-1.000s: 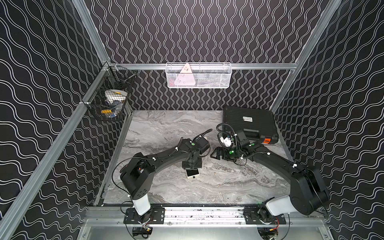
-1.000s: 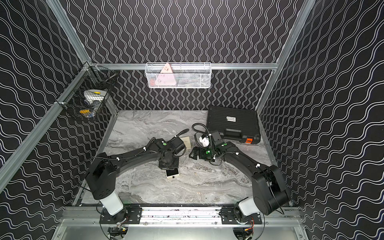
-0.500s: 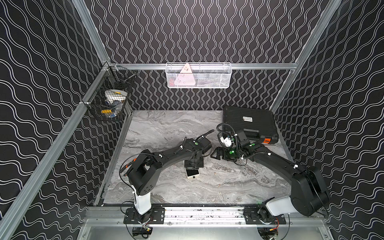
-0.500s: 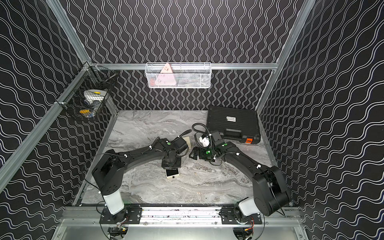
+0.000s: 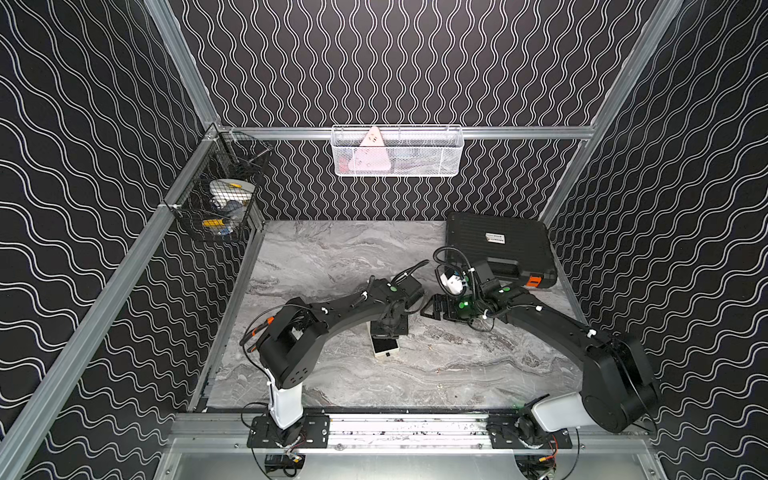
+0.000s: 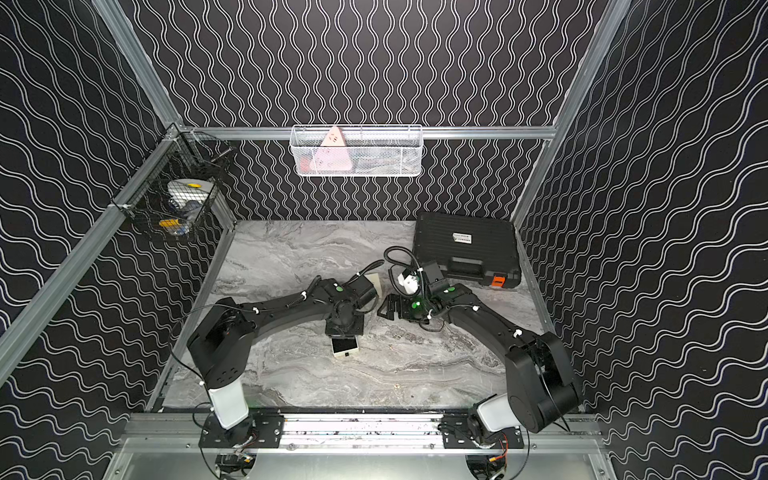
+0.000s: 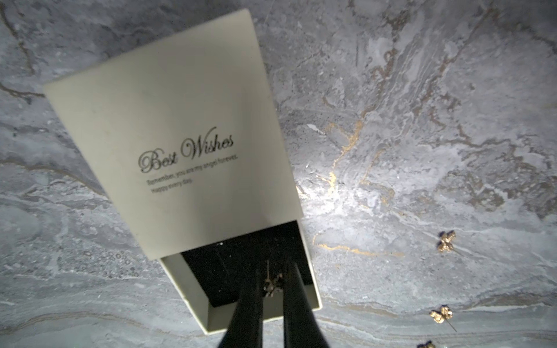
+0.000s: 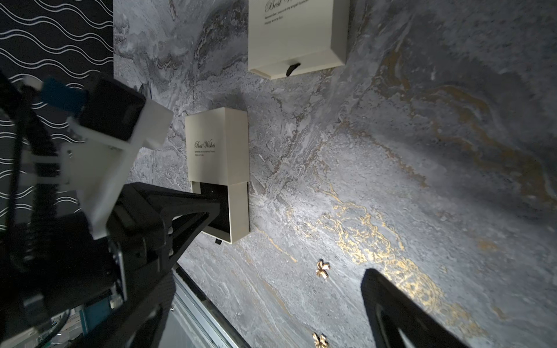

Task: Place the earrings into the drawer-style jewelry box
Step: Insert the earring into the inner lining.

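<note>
1. The grey marbled surface (image 5: 332, 257) filled the lower middle of both top views
2. A closed black case (image 5: 498, 249) lay on it at the back, right of centre in the frame
3. A white wire basket (image 5: 397, 151) hung on the back wall at upper centre, and a black mesh basket (image 5: 216, 208) hung from the rail at the left
4. The right tool (image 5: 432, 308) stood just right of centre, released, its jaws spread wide with nothing between them
5. The left tool (image 7: 275, 280) pointed down at centre, clenched on the held earring (image 7: 272, 284)
6. The jewelry box (image 5: 385, 352) lay flat just below centre, and its drawer (image 7: 187, 289) was pulled partway out of the cream "Best Wishes" sleeve, showing black lining
7. A second cream box (image 8: 295, 36) lay near it, closed, with a black pull tab showing
8. The held earring sat between the fingers over the drawer's lining; whether it touched the lining I cannot tell
9. At least three loose earrings (image 7: 446, 241) lay on the surface beside the drawer, apart from the box
</note>
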Controlling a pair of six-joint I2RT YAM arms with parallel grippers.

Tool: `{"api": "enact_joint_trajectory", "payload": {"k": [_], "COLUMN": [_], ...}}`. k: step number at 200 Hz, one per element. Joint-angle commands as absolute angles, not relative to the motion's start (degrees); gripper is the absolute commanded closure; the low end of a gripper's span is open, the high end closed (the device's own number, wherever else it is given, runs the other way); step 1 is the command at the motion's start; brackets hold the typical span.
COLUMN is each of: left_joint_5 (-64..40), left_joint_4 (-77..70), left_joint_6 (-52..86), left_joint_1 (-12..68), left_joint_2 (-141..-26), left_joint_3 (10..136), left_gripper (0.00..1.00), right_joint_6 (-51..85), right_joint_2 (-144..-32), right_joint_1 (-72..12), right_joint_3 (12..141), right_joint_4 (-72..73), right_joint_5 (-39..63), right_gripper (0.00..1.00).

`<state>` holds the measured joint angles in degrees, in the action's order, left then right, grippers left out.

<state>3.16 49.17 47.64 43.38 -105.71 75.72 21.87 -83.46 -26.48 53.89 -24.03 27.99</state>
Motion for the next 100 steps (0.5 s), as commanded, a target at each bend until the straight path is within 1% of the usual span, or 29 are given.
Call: {"api": "enact_joint_trajectory", "payload": {"k": [1, 100], "left_joint_5": [3.96, 3.94], "left_joint_4": [48.65, 47.37], "left_joint_6": [46.41, 45.09], "left_joint_1": [43.24, 42.7], "left_joint_2": [-106.08, -107.17], "left_joint_3": [75.41, 74.87], "left_gripper": [1.0, 1.0], "right_joint_6": [22.25, 22.62], "right_joint_2": [-83.33, -83.41], "right_joint_1": [-26.4, -26.4], "right_joint_3": [53.79, 53.35], "right_joint_4": [-23.78, -23.29], "right_joint_5": [28.7, 29.27], "right_gripper": [0.0, 0.0]}}
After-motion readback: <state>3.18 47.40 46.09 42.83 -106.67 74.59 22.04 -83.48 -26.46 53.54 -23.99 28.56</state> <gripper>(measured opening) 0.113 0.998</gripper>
